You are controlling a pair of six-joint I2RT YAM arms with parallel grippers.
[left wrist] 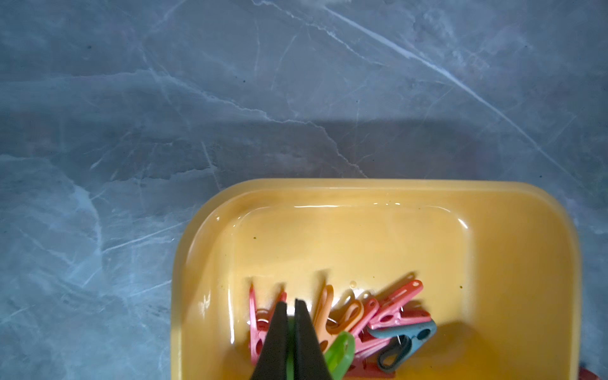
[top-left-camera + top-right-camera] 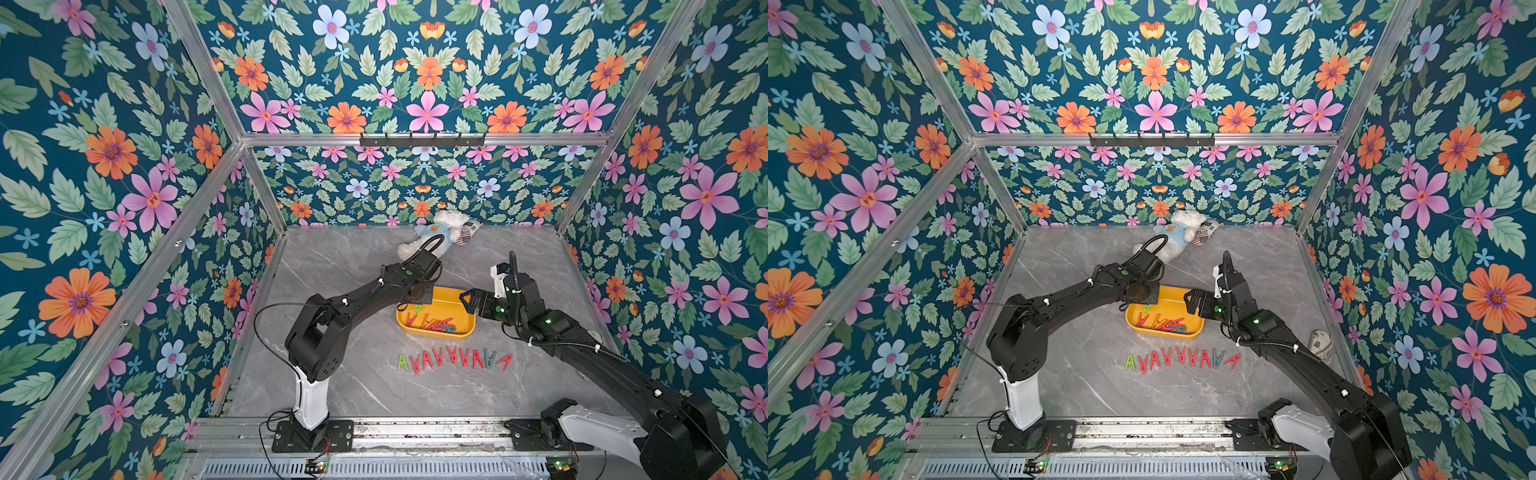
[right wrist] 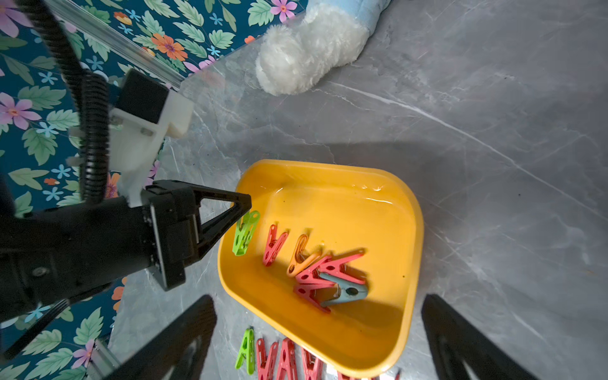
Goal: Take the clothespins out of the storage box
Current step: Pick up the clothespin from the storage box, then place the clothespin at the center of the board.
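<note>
Left wrist view gives you the clearest read: your left gripper (image 1: 290, 304) is pinched down narrow on a green peg (image 1: 340, 353), whose green shows between the two black fingers and juts out beside them. From the right wrist view the same green peg (image 3: 245, 237) hangs at the fingertips just inside the left end wall of the box (image 3: 329, 167); whether it touches the box floor you cannot tell. The other pegs (image 3: 324, 274) lie inside the box in a loose heap, mostly red with one orange and one grey-blue, and one red peg lies apart from them, nearer the green one. Your right gripper (image 2: 469, 301) hovers over the box's right end, jaws spread wide with nothing between them. A row (image 2: 455, 358) of pegs, red with a green one at its left end, lies on the table (image 2: 357, 390) near the box's front wall. A plush bear (image 2: 436, 237) lies well behind the box.
</note>
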